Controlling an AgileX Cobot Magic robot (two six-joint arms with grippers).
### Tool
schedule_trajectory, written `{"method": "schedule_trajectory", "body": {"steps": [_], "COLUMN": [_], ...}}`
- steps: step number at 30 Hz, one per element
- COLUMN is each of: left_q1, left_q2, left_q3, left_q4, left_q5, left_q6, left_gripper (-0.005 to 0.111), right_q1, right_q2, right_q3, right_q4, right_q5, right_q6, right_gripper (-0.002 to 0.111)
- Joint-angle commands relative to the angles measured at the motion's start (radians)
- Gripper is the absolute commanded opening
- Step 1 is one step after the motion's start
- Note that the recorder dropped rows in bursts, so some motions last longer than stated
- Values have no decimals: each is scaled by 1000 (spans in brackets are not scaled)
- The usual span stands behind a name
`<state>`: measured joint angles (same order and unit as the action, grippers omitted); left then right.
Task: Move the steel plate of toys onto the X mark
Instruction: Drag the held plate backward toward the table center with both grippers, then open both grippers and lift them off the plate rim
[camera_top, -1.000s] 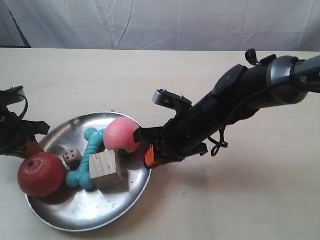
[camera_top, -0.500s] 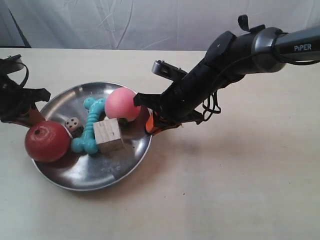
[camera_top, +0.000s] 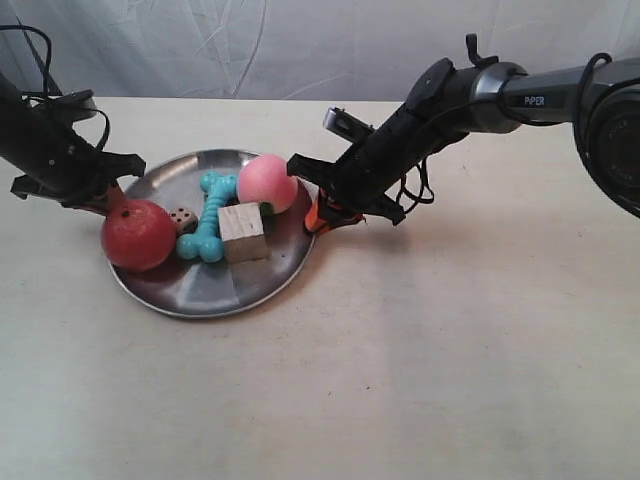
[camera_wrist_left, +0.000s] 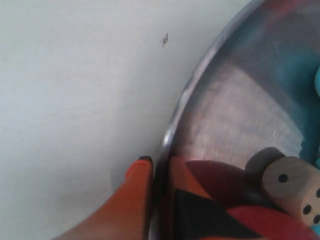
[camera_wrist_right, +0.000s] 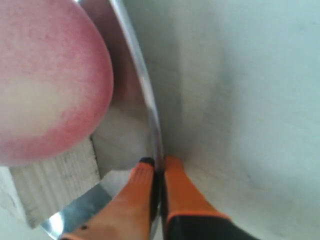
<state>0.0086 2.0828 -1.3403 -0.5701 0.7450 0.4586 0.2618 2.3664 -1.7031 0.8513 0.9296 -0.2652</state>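
The surface (camera_top: 450, 360) is a pale cream tabletop, smooth and matte, with soft shadows across it. The one thing over it is a round, shiny metal plate (camera_top: 200, 295), toward the exterior view's left. A narrow dark shadow runs under the plate's near rim, and it cannot be told whether the plate rests on the surface or hangs just above it. In the left wrist view a tiny grey mark (camera_wrist_left: 165, 39) sits on the surface, near the plate's rim but apart from it. The mark is too small to make out its shape.
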Motion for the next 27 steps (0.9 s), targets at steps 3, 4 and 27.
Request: {"method": "schedule_trajectory", "body": {"steps": [3,4,27], "left_q1": [-51,-51,-13], "left_q2": [17,17,-32], "left_q3": [-6,-6,-6], "left_q4": [-121,-107,234], "left_q5": [57,45,-34], "left_q6": [23,23,-149], "left_gripper": [0,2,34], "right_q1": [37,37,6], "right_q2": [12,12,-50], "right_q3": [-21,-21,-21], "right_q4": [4,-15,-174], "right_q5": [20,10,6], "right_q6": [43,43,84], "right_gripper": [-1,1,39]}}
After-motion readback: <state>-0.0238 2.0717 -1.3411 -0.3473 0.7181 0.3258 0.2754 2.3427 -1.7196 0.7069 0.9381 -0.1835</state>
